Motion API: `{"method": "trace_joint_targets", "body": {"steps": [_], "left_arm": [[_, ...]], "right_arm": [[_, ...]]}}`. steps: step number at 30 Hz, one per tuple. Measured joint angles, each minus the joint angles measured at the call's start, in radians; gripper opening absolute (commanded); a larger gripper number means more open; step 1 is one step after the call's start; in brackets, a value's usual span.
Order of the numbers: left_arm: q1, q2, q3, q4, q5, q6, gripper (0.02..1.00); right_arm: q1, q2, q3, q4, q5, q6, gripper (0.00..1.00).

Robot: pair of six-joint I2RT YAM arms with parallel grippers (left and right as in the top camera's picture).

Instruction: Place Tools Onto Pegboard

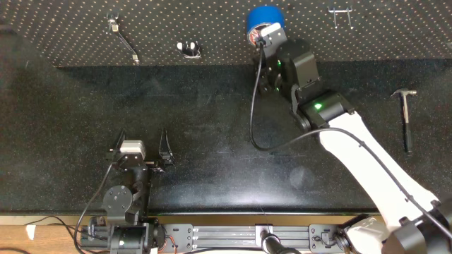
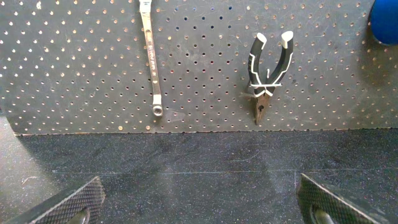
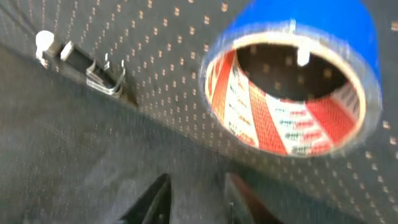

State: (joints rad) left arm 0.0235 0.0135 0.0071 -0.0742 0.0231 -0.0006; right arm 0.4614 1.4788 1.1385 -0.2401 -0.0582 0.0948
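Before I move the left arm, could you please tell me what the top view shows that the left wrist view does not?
Top view's own: the hammer lying on the mat at the right, and an empty hook on the pegboard. Left wrist view's own: the pliers seen front-on, handles up, nose down. Shared: the wrench, the pliers, the blue tape roll and the pegboard.

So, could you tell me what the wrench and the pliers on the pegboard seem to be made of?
The wrench looks like polished bare metal, likely steel: it is silvery and glints. The pliers seem to have dark metal tips and handles sleeved in black rubber or plastic with white ends; the matte look leaves it open.
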Motion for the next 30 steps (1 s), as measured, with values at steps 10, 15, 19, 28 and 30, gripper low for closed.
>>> {"method": "trace_joint_targets", "body": {"steps": [10, 15, 19, 28, 30], "left_arm": [[0.000, 0.000, 0.000, 0.000, 0.000, 0.000, 0.996], [0.000, 0.000, 0.000, 0.000, 0.000, 0.000, 0.996], [0.000, 0.000, 0.000, 0.000, 0.000, 0.000, 0.996], [0.000, 0.000, 0.000, 0.000, 0.000, 0.000, 0.996], [0.000, 0.000, 0.000, 0.000, 0.000, 0.000, 0.996]], "right_arm": [[0.000, -0.235, 0.000, -0.389, 0.057, -0.003, 0.991], [0.000, -0.361, 0.000, -0.531, 0.064, -0.003, 0.993], [-0.064, -0.490, 0.003, -0.641, 0.076, -0.003, 0.993], [-0.548, -0.447, 0.003, -0.918, 0.047, -0.094, 0.996], [-0.629, -0.398, 0.003, -0.918, 0.018, -0.146, 0.996]]}}
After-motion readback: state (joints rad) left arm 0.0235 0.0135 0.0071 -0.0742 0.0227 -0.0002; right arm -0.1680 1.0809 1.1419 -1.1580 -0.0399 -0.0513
